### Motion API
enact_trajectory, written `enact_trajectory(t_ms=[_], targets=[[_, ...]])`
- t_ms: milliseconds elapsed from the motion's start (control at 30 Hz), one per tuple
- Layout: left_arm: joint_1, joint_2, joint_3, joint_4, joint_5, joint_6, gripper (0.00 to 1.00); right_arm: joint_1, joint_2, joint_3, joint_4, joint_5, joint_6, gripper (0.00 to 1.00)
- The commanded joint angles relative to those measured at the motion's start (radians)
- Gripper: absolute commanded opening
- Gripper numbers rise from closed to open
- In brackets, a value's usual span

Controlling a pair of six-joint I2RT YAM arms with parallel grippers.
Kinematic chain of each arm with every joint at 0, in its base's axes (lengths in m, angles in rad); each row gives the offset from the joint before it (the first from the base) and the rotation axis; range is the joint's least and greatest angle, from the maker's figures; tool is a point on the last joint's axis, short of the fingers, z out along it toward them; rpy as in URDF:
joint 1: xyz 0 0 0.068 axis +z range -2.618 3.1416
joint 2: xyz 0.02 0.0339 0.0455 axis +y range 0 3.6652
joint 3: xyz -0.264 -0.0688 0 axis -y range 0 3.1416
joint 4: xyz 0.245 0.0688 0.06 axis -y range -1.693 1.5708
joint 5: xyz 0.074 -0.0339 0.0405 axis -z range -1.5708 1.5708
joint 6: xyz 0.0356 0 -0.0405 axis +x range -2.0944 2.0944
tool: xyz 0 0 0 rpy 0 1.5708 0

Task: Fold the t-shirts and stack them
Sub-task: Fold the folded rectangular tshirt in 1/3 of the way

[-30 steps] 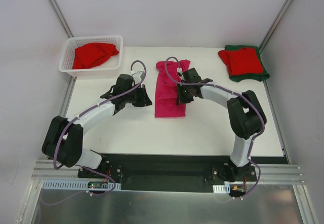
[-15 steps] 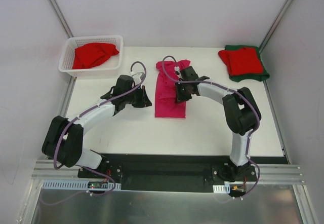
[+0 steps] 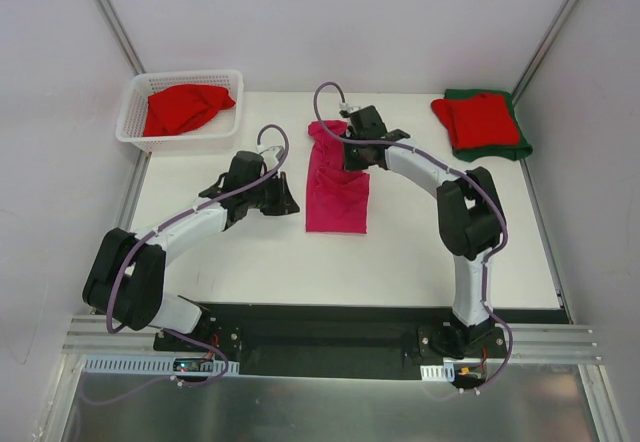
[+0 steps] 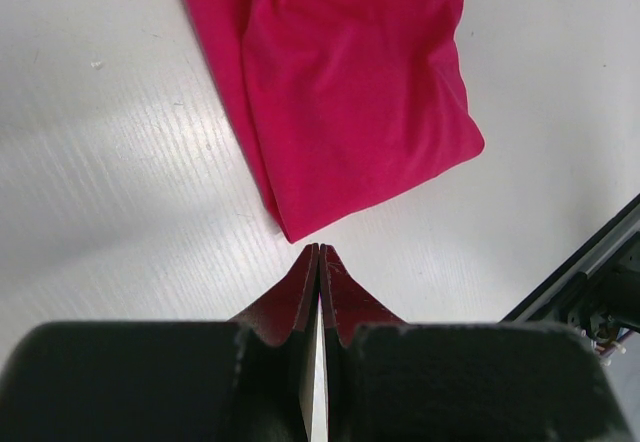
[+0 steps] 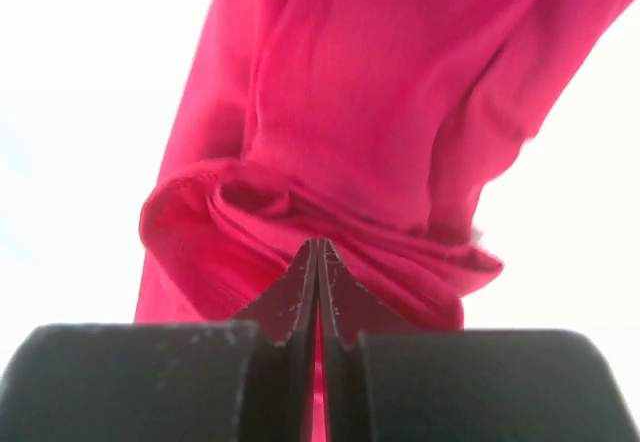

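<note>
- Far to the left of the left jaws, at the back left corner of the table (image 3: pixel 420 252), a white lattice basket (image 3: pixel 130 122) holds a crumpled red t-shirt (image 3: pixel 185 107).
- Left jaws are pressed together with nothing between them, low over bare table. In the wrist view their tips stop just short of the cloth and do not touch it.
- Just ahead of those tips lies the near left corner of the magenta-pink t-shirt (image 3: pixel 335 197). It is folded into a long strip running away from the arms' bases, and it lies to the right of the left jaws, flat on the table at its near end.
- Right jaws are also pressed together, over the middle of that strip. Their tips sit against a bunched, rumpled fold of the magenta cloth; whether a thin layer is nipped between them cannot be told.
- Well to the right of the right jaws, at the table's back right corner, a folded red t-shirt (image 3: pixel 478 119) lies on top of a folded dark green t-shirt (image 3: pixel 510 150), with green showing along the near and right edges.
</note>
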Motion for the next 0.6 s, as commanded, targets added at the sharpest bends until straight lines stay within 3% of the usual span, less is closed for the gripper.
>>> enact_trajectory(t_ms=[0, 233, 567], targets=[[0.003, -0.034, -0.009, 0.03, 0.003, -0.015, 0.0, 0.001, -0.022, 0.068, 0.002, 0.099, -0.051, 0.01], [0.003, -0.013, -0.002, 0.048, 0.024, -0.02, 0.0, 0.001, -0.206, -0.079, 0.011, 0.135, -0.047, 0.01], [0.003, 0.002, -0.002, 0.068, 0.044, -0.026, 0.0, 0.003, -0.389, -0.253, -0.049, 0.034, -0.015, 0.01]])
